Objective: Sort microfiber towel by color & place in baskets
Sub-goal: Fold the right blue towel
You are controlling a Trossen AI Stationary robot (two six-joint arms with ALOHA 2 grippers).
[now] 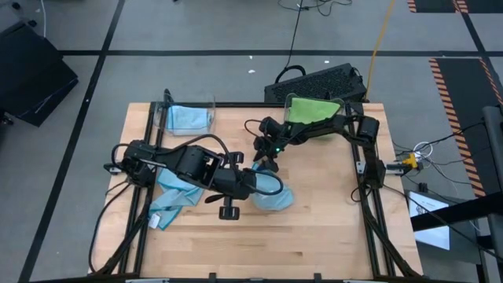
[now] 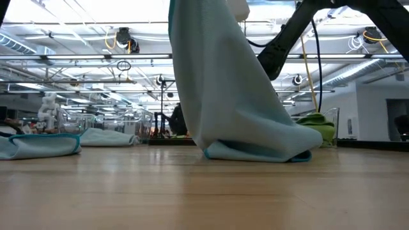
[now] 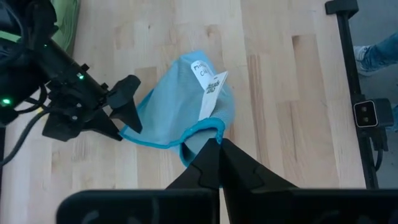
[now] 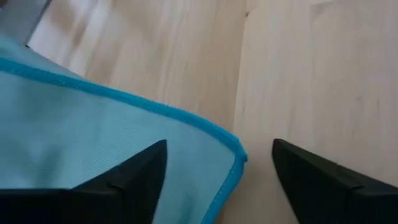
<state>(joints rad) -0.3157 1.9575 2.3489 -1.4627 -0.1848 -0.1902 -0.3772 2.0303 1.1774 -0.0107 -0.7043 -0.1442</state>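
High view: your left gripper (image 1: 262,187) is pinching the blue towel (image 1: 275,196), holding it up with its lower end still on the table. Right gripper (image 1: 266,161) is hovering beside that towel, fingers spread and empty.

Light falls evenly from overhead, and in the low view the ceiling strip lamps (image 2: 57,25) at 11 o'clock glare nearly white while the table (image 2: 204,191) in front goes soft and out of focus. From above, the arms throw only faint, short shadows on the pale wood, and the floor around the table (image 1: 314,236) looks flat and grey, with straight lines bending slightly toward the corners. The right wrist view is blurred all over, its blue towel (image 4: 93,143) at 9 o'clock smeared and its dark fingers (image 4: 329,186) fuzzy-edged, whereas the left wrist view is sharp enough to show the wood grain and the towel's white label (image 3: 210,93).
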